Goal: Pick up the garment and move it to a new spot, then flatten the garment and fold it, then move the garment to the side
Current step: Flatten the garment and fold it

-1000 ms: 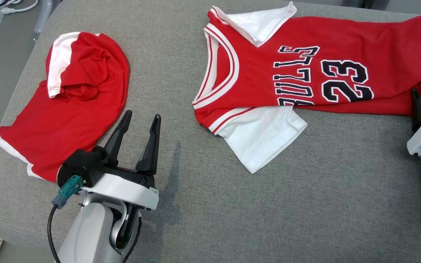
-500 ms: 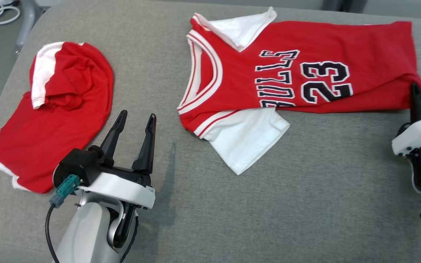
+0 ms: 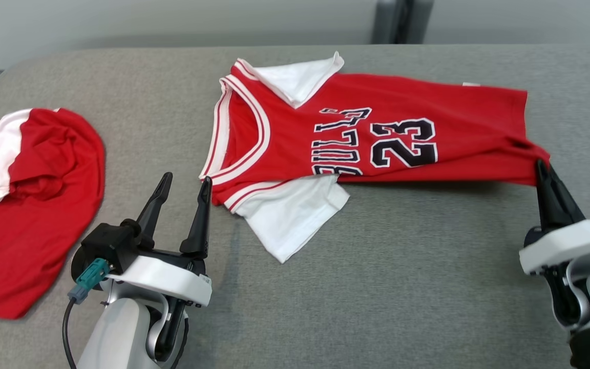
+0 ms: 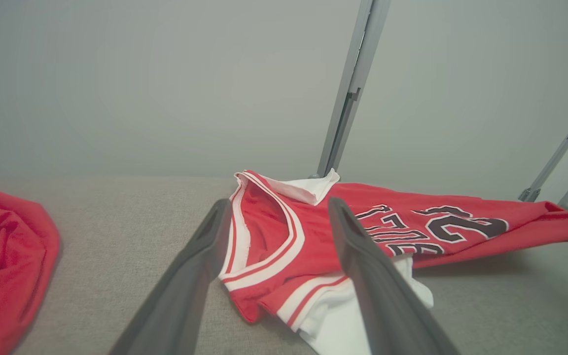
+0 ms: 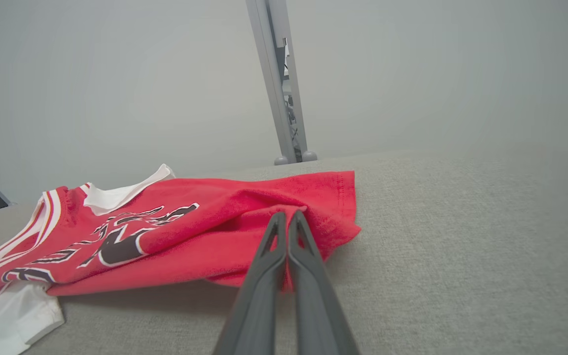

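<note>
Soft, even light falls from above, bright and without glare. The head view is sharp: the weave of the grey surface (image 3: 402,287) and the lettering on the jersey (image 3: 459,118) read clearly. A soft shadow lies under the jersey's raised hem, a fainter one beside the left gripper (image 3: 186,178). In the wrist views the near fingers (image 4: 382,296) blur, the corners darken, and the post (image 4: 350,88) leans.

Obs.: jersey (image 3: 459,118) has a red body, white sleeves, red-and-white striped neck trim, black lettering and "23" outlined in white. Second garment (image 3: 34,220): red, white band near top. Table (image 3: 402,292): grey woven cloth. Left gripper (image 3: 186,178): black fingers (image 3: 155,203), white collar (image 3: 167,273), teal plug (image 3: 90,274).
</note>
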Robot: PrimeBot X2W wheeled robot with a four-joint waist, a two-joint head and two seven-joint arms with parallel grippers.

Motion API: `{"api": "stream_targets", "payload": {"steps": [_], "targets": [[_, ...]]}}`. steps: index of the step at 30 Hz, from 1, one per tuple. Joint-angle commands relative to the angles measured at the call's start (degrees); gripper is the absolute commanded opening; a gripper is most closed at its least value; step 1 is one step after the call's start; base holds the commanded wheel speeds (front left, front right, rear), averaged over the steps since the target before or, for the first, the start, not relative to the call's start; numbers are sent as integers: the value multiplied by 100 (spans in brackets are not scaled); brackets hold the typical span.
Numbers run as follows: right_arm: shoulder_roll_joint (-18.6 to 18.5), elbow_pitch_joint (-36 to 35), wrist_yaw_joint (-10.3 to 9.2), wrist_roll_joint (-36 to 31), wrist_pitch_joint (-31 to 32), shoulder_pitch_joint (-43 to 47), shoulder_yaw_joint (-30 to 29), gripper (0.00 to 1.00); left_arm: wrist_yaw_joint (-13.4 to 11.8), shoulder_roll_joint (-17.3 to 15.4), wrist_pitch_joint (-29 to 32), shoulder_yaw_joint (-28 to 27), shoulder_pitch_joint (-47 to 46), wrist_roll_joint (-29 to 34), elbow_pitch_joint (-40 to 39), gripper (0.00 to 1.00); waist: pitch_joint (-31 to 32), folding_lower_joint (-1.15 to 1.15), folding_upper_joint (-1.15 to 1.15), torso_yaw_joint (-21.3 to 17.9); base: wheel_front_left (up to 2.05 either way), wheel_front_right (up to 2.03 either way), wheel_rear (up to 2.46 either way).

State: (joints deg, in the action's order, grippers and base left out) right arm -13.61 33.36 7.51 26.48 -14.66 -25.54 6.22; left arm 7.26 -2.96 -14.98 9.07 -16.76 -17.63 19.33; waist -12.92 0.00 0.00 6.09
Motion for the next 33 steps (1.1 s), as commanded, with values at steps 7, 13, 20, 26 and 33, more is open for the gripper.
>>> {"api": "stream_targets", "payload": {"steps": [7, 13, 20, 26, 33], "targets": [[-31, -432, -4, 82, 431, 776, 61, 0, 29, -42, -22, -60, 161, 48, 30, 100, 273, 0, 0, -319, 0, 0, 0], [-82, -625, -3, 132, 862, 1098, 28, 100, 20, -35, -22, 27, 232, 45, 55, 100, 338, 0, 0, -391, 0, 0, 0], [-5, -1195, -3, 59, 580, 1165, 50, 100, 22, -26, -22, 95, 303, 14, 70, 100, 434, 0, 0, -381, 0, 0, 0], [33, -1117, -3, -129, 577, 1198, -13, 100, 23, -18, -22, 203, 326, -11, 79, 100, 470, 0, 0, -252, 0, 0, 0], [107, -710, -3, -407, 669, 970, -230, 100, 24, -12, -22, 256, 324, -32, 67, 100, 363, 0, 0, -76, 0, 0, 0]]}}
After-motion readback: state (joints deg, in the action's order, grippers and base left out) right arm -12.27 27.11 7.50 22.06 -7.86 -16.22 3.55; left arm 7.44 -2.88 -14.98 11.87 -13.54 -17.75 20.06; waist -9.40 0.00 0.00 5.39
